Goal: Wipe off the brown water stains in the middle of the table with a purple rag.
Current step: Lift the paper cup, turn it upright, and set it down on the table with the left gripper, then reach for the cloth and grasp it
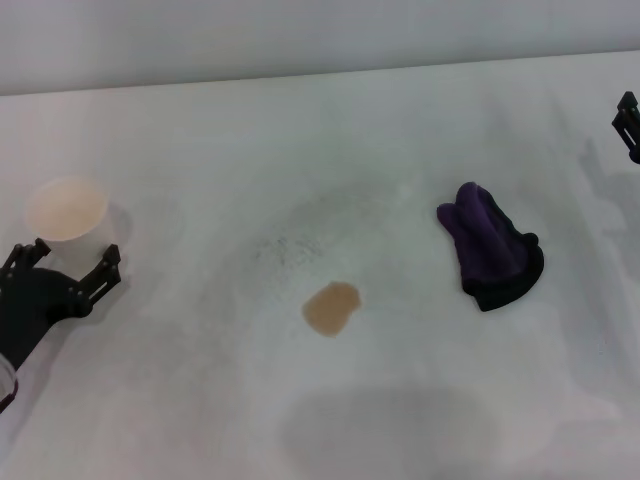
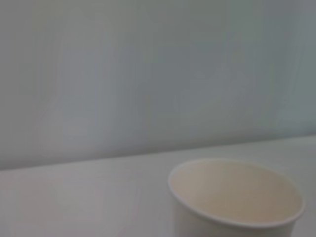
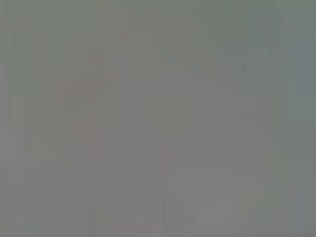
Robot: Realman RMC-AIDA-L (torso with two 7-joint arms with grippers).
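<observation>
A light-brown water stain lies in the middle of the white table. The purple rag, bunched with a black edge, lies to the right of the stain, apart from it. My left gripper is open and empty at the left, just in front of a paper cup. The cup also shows in the left wrist view. Only the tip of my right gripper shows at the far right edge, well behind and right of the rag. The right wrist view shows only a blank grey surface.
A faint grey speckled smudge lies behind the stain. The table's back edge meets a pale wall. The paper cup stands at the far left.
</observation>
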